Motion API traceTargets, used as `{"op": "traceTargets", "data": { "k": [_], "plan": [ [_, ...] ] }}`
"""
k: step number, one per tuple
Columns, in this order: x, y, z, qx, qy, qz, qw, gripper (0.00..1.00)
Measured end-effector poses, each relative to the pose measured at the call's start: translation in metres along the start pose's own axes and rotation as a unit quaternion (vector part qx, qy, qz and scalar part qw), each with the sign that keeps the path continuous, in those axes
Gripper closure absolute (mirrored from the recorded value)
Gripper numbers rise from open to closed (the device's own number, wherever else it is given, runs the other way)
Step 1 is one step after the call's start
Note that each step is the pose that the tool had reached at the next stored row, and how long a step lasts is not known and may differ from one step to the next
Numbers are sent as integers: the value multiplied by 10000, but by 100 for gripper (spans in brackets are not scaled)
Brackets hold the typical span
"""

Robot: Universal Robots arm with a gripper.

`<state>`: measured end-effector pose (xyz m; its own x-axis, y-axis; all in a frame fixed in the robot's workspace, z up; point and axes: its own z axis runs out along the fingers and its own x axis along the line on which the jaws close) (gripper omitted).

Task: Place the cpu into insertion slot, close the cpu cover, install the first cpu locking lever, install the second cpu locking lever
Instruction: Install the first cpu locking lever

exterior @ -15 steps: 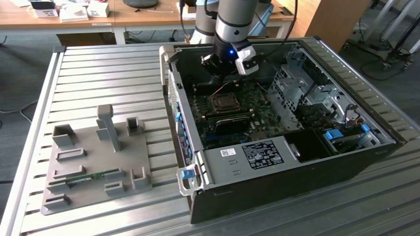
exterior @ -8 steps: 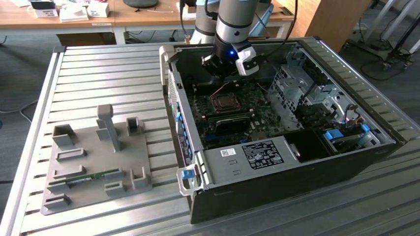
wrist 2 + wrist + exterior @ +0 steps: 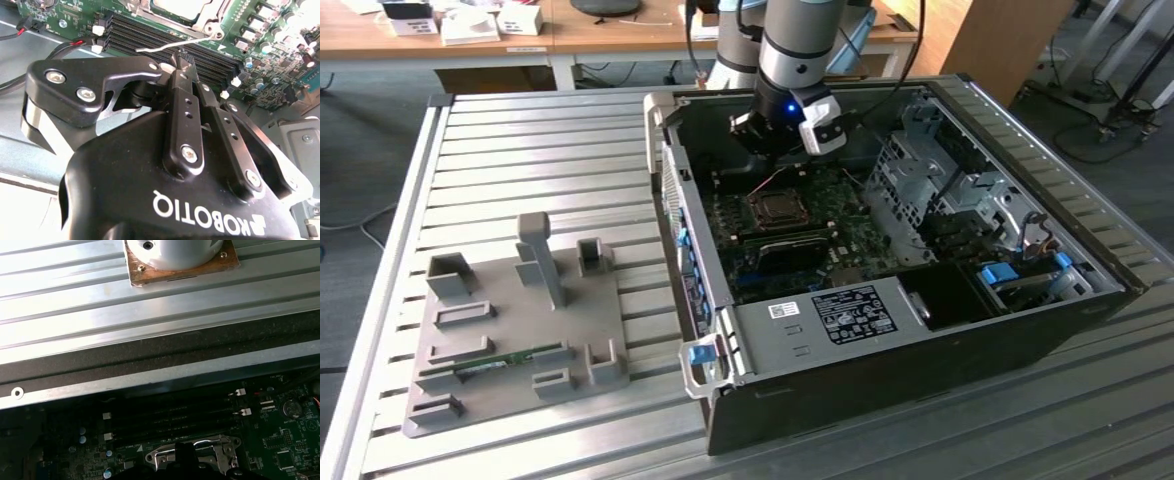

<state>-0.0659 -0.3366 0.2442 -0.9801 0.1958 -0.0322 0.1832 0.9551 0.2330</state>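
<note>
Inside the open computer case lies the green board (image 3: pixel 854 235) with its square socket (image 3: pixel 781 208). My gripper (image 3: pixel 781 148) hangs just above and behind that socket. In the second wrist view the gripper (image 3: pixel 184 60) is shut, its black fingers (image 3: pixel 186 115) pressed together with nothing visible between them. Close past the fingertips a thin silvery locking lever (image 3: pixel 165 46) lies loose across the dark memory slots (image 3: pixel 145 32). The cpu cover (image 3: pixel 202 24) lies flat over the socket, and the cpu (image 3: pixel 182 5) shows pale inside its opening. The cover (image 3: pixel 200 451) also gleams in the first wrist view.
The case wall (image 3: pixel 680 200) stands close on the exterior view's left, with a drive cage (image 3: pixel 934 180) and cables on the right. A grey fixture plate (image 3: pixel 520 330) rests on the slatted metal table (image 3: pixel 534 150) beside the case.
</note>
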Motion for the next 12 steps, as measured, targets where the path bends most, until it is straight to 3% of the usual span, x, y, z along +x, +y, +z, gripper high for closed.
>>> {"op": "traceTargets", "data": {
  "k": [12],
  "plan": [
    [1, -4, 23, -1, 0, 0, 10000, 89]
  ]
}}
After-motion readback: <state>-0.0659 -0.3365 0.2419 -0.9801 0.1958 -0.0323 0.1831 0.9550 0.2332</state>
